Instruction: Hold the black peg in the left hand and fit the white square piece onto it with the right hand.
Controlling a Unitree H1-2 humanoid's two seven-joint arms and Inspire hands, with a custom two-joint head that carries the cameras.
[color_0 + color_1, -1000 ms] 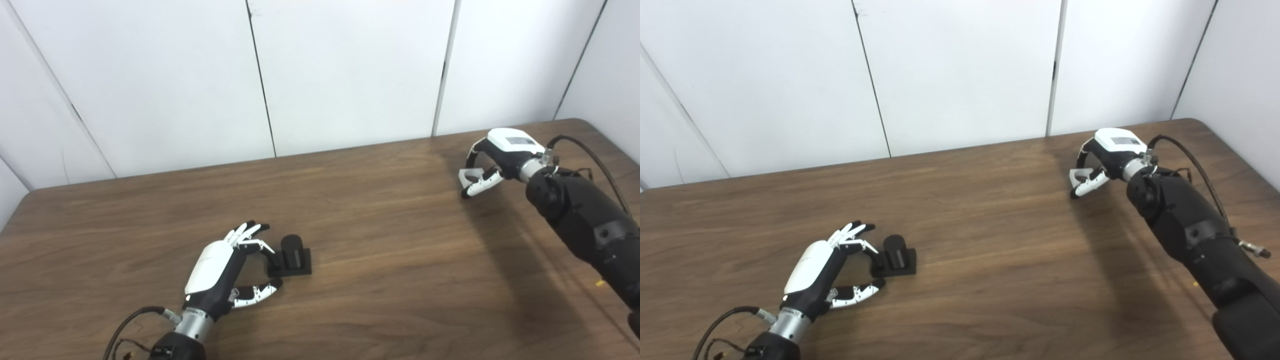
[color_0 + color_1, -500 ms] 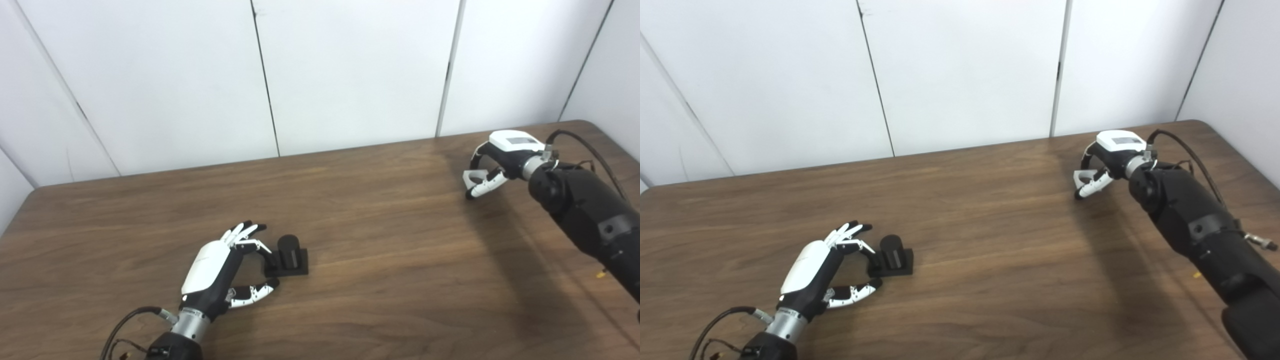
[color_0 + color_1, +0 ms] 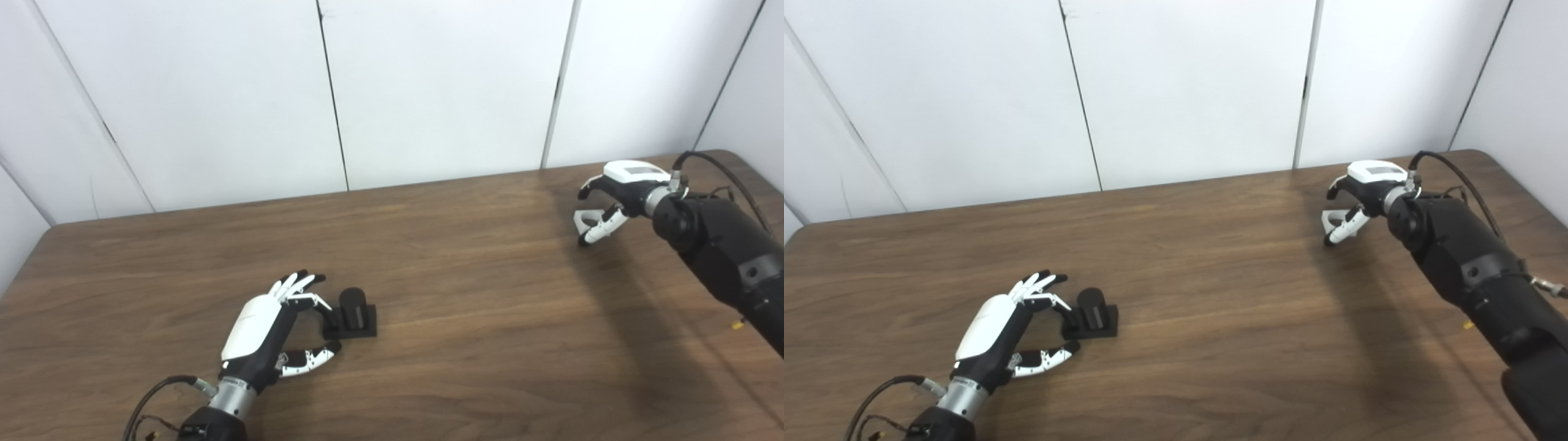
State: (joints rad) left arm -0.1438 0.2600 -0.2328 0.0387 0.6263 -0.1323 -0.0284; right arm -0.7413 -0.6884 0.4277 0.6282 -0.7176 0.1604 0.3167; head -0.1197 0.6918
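The black peg stands upright on its square black base on the table, left of centre. My left hand lies just left of it, open, fingertips near the base without gripping it. Far to the right, my right hand hovers low over the table near the back edge, fingers curved and apart. The white square piece sits small under those fingers, right against the thumb. It rests on the table and is not pinched.
White wall panels rise right behind the table's back edge. The table's right corner lies just past my right forearm. Cables trail from both wrists.
The whole picture has shifted, so the camera moved. My right hand's fingers have spread a little over the white piece. My left hand stays beside the peg.
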